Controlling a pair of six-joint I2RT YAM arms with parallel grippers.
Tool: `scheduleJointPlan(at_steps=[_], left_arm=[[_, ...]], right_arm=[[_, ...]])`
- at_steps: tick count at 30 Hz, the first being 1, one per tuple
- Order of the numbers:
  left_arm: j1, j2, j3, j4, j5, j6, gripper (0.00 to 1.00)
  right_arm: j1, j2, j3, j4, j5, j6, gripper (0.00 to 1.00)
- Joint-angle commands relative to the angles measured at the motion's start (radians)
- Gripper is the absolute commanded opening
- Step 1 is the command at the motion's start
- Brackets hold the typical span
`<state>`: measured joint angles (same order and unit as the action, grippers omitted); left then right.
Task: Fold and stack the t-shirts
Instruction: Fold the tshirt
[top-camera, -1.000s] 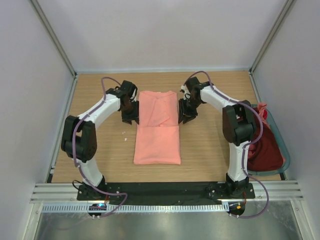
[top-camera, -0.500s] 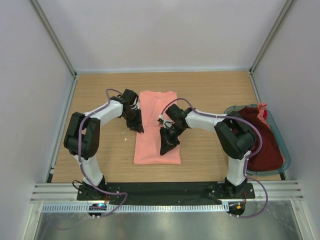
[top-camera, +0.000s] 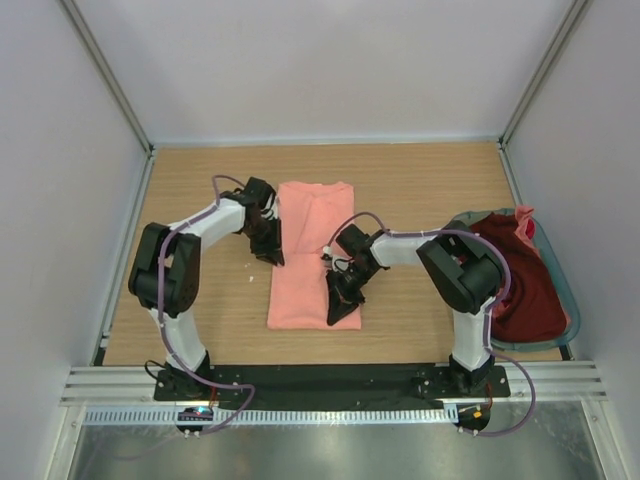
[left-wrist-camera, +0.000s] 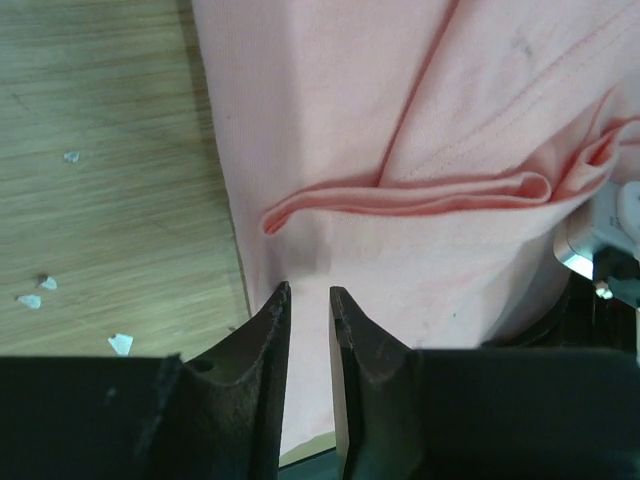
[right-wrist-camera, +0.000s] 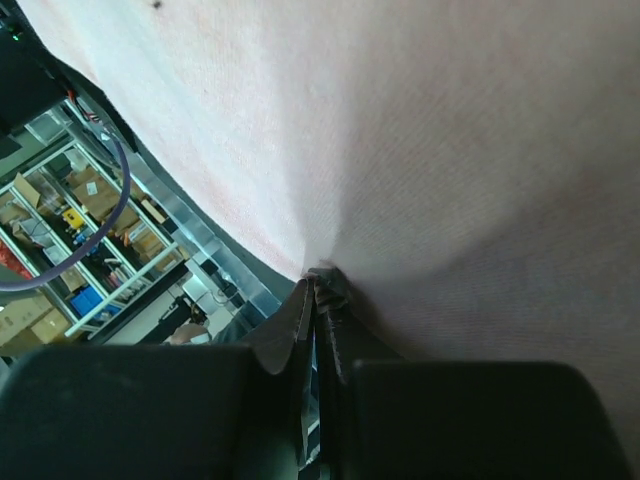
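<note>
We judge the salmon-pink t-shirt (top-camera: 315, 215) limp and light, best pinched at its edges: our right gripper (right-wrist-camera: 316, 280) is clamped on its cloth, while whether our nearly closed left gripper (left-wrist-camera: 308, 295) holds anything we cannot tell.

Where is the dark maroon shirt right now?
In the top view the maroon shirt lies in the basket at the table's right edge, beside the right arm, away from the pink shirt in the middle.

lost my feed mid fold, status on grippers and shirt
Right gripper shut on salmon-pink t-shirt, near corner. Left gripper narrow at its left edge, grip unclear. Nothing blocking.
</note>
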<state>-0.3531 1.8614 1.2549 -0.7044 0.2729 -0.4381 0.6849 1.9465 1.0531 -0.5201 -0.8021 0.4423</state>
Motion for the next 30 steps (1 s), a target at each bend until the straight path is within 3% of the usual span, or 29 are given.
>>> scheduleJointPlan(at_steps=[1,8,15,20,25,30], left_arm=[[0.005,-0.122,0.038,-0.052,0.002,0.015,0.24],[-0.026,-0.329,-0.105,-0.057,0.130,-0.109,0.26],[-0.073,-0.351,-0.370,0.135,0.337,-0.247,0.17],[-0.104,-0.297,-0.491,0.243,0.319,-0.304,0.13],[-0.104,-0.275,-0.551,0.221,0.172,-0.346,0.11],[-0.104,-0.235,-0.563,0.168,0.089,-0.350,0.08]], right_arm=[[0.002,-0.030,0.013,-0.049,0.023,-0.030,0.09],[0.047,-0.057,0.102,-0.005,-0.046,0.076,0.09],[0.065,-0.011,-0.013,0.273,-0.118,0.226,0.09],[0.064,0.029,-0.068,0.318,-0.118,0.220,0.09],[0.039,0.037,-0.116,0.330,-0.098,0.200,0.09],[0.008,-0.013,-0.166,0.238,-0.056,0.124,0.09]])
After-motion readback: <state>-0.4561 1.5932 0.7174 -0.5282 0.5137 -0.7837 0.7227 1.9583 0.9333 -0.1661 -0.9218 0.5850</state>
